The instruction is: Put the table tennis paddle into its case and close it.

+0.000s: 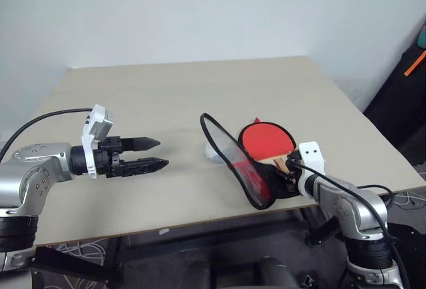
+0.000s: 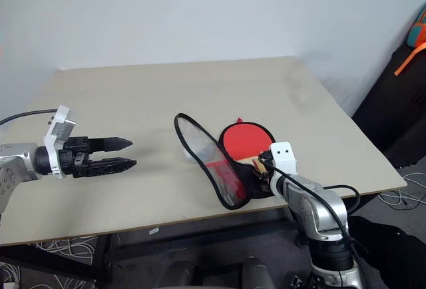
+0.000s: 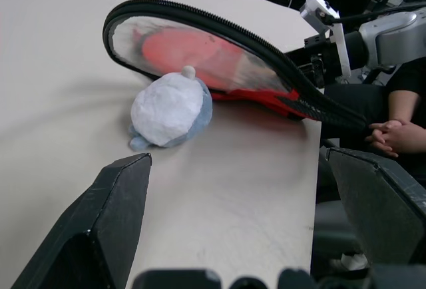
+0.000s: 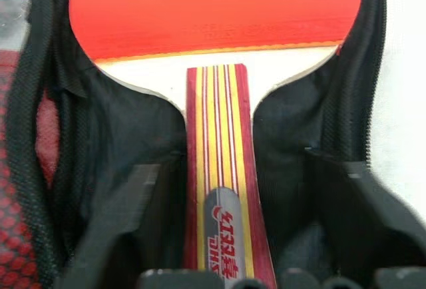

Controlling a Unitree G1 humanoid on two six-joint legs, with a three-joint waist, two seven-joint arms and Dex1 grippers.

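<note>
Releasing the table tennis paddle [image 4: 219,102], its handle lying between the right gripper's [image 4: 226,236] spread fingers inside the open case [image 1: 263,192], left gripper [image 1: 148,154] spread and well apart; likely next, folding the flap and zipping.

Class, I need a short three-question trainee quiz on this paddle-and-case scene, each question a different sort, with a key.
1. True or false: the round red rubber-faced table tennis paddle lies inside the open black fabric case.
2. Which stands beside the case's raised flap?
A. a small pale bluish-white lump
B. a green ball
C. a metal cup
3. Fill in: the right gripper's fingers stand ____ on either side of the paddle's wooden handle.

Key: 1 true; 2 A; 3 open.
</note>
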